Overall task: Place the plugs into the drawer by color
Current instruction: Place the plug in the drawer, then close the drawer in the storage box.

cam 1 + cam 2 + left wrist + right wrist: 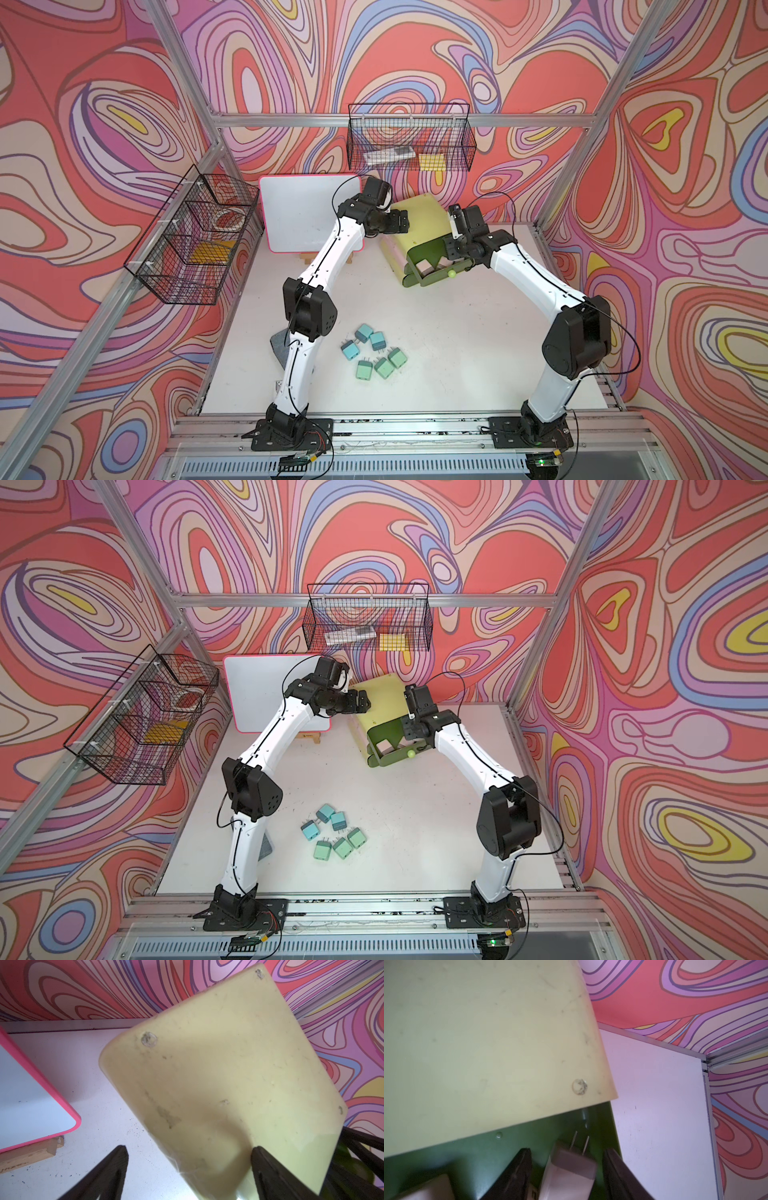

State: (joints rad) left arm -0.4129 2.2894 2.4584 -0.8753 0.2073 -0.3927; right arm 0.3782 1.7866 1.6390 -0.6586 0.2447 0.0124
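The pale yellow-green drawer chest stands at the back, with one dark green drawer pulled out. Pink plugs lie inside it. My right gripper hangs over that drawer, open, with a pink plug between its fingers and a gap on both sides. My left gripper is open and straddles a corner of the chest. One finger is at the chest's top face. Three light blue plugs and three mint green plugs lie on the table in front.
A pink-rimmed whiteboard on a wooden stand leans left of the chest. Black wire baskets hang on the left wall and the back wall. A grey pad lies beside the left arm.
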